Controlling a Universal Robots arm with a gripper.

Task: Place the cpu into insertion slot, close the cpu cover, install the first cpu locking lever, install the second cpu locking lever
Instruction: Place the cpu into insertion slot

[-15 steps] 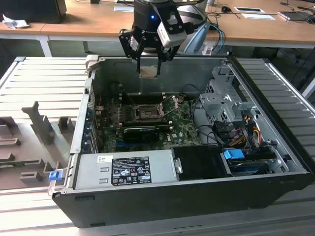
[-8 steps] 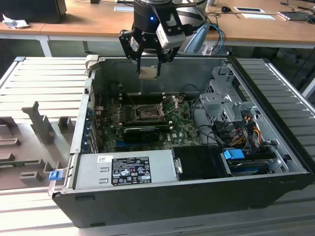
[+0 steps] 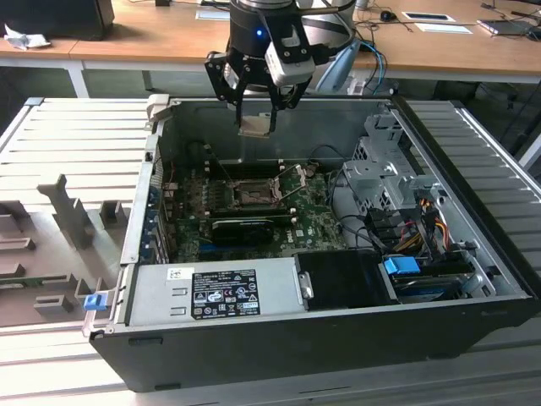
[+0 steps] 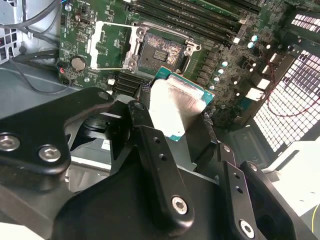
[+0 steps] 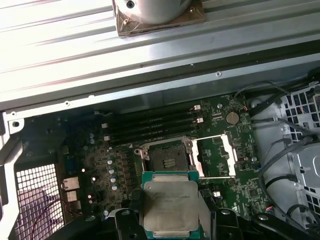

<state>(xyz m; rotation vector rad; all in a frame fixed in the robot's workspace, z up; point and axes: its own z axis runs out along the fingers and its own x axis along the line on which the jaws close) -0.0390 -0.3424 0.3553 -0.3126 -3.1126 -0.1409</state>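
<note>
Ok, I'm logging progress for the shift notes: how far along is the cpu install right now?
Done: the cpu cover stands flipped open, baring the insertion slot. In hand: the gripper grips the cpu above the board, not yet seated. Left: seating it, closing the cover, both lever steps.

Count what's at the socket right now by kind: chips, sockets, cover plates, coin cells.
cpu, held in the gripper: 1
insertion slot, no chip in it: 1
cpu cover, swung open beside the slot: 1
coin cell battery: 1
Total: 4
</note>
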